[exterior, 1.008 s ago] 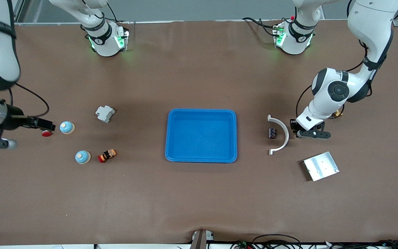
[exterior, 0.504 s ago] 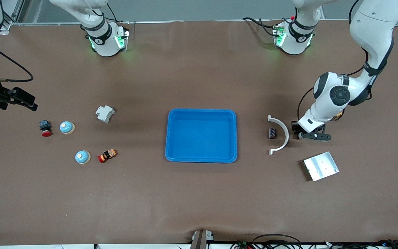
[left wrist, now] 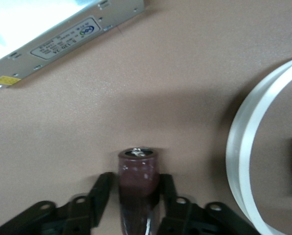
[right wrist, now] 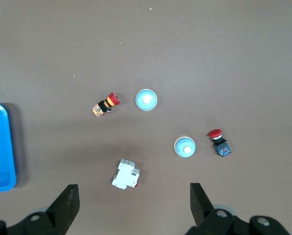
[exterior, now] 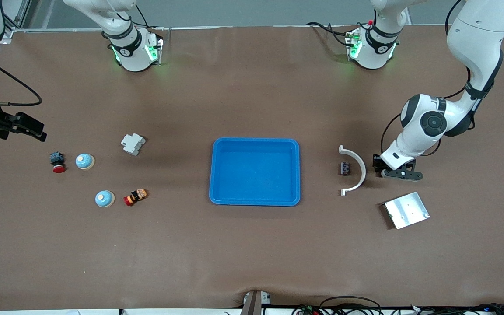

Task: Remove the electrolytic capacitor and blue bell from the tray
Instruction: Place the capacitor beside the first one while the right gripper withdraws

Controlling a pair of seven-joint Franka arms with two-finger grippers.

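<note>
My left gripper (exterior: 379,166) is low over the table beside a white curved strip (exterior: 358,168), toward the left arm's end. In the left wrist view it (left wrist: 137,185) is opening around a dark maroon capacitor (left wrist: 138,169). Two light-blue bells sit toward the right arm's end: one (exterior: 85,161) beside a red push button (exterior: 57,162), the other (exterior: 104,198) nearer the front camera. My right gripper (exterior: 23,127) is raised over the table's edge there, open and empty. In the right wrist view it (right wrist: 133,198) looks down on both bells (right wrist: 185,147) (right wrist: 146,100).
A blue tray (exterior: 255,200) sits mid-table. A small dark part (exterior: 344,168) lies inside the strip's curve, and a metal box (exterior: 406,210) lies nearer the front camera than my left gripper. A white breaker (exterior: 132,144) and a red-and-yellow switch (exterior: 135,196) lie near the bells.
My right arm rose and drew back toward its end of the table, uncovering the red push button. My left gripper came down slightly and is opening around the capacitor.
</note>
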